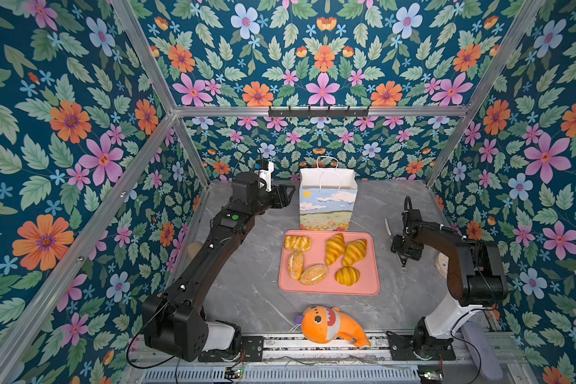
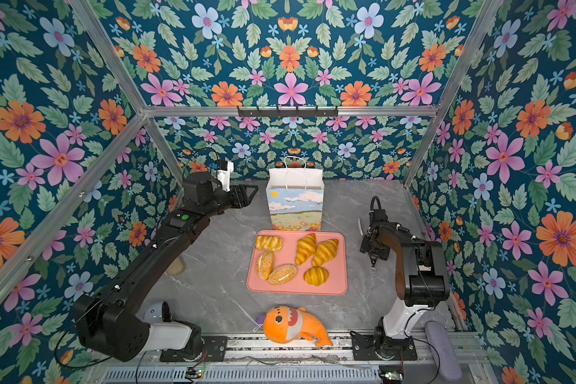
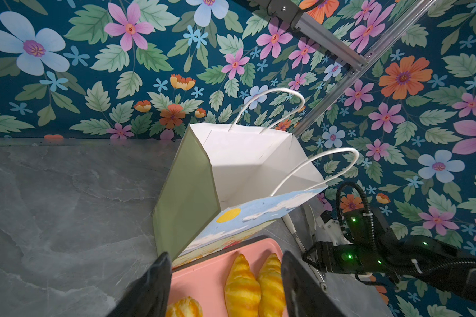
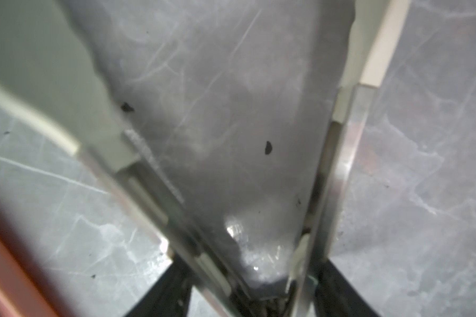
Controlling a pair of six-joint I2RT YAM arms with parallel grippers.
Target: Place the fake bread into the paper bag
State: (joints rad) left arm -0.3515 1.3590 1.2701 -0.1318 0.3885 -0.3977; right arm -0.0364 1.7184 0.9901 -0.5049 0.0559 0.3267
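Both top views, and here's the setup: the paper bag point(image 1: 328, 206) stands upright and open at the back of the tabletop point(image 1: 243, 292). All six pieces of fake bread point(image 1: 334, 247) lie on the pink tray point(image 1: 328, 291) just in front of it, so nothing is bagged and this looks like the very first pick. The left gripper point(image 1: 285, 195) hovers by the bag's upper left edge, jaws about half apart, empty. The right gripper point(image 1: 398, 244) sits off the tray's right side with tongs point(image 1: 387, 227). An orange plush fish point(image 1: 326, 324) lies at the near edge, well clear. Left wrist view: the bag mouth gapes white, and the handles point(image 3: 346, 149) arching over it could snag a drop. Right wrist view, blurred: jaws closing on the tongs' two arms, tips spread over bare tabletop. Next, I'd say, carry those tips to a croissant point(image 3: 242, 285) and squeeze.
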